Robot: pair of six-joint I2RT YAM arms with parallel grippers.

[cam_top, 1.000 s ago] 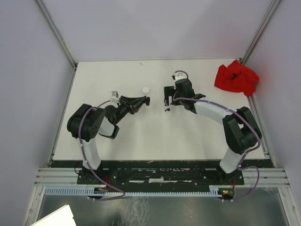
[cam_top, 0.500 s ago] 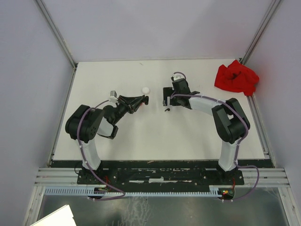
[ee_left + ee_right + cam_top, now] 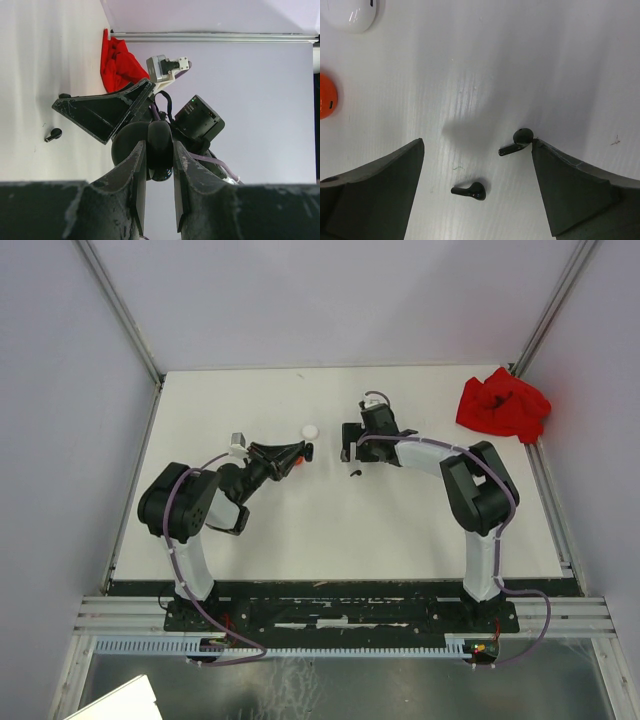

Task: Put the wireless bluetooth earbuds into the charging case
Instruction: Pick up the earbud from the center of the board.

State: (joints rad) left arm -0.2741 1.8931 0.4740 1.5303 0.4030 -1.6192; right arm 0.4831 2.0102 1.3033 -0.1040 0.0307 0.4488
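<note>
- Two arms reach over the white table (image 3: pixel 300 530) in the top view. The left tool (image 3: pixel 297 454) is pressed together on something dark (too small to name from here). A white round case (image 3: pixel 310 431) lies on the table just beyond its tip.
- Same view: the right tool (image 3: pixel 349 444) faces the left one, near it. One black earbud (image 3: pixel 355 473) lies on the table just beside it. A red cloth (image 3: pixel 503 405) sits at the far right corner, well apart.
- Left wrist view: the left tool pinches a glossy black rounded case (image 3: pixel 160 132) between both fingers.
- Right wrist view: the right tool is spread wide and holds nothing. Two black earbuds lie on the table between its fingers. One earbud (image 3: pixel 520 141) is just beside the finger at the view's right (contact cannot be told). The other earbud (image 3: pixel 469 191) lies apart, lower in the view. The white round case is at the top left corner and an orange case (image 3: pixel 326 100) at the left edge.
</note>
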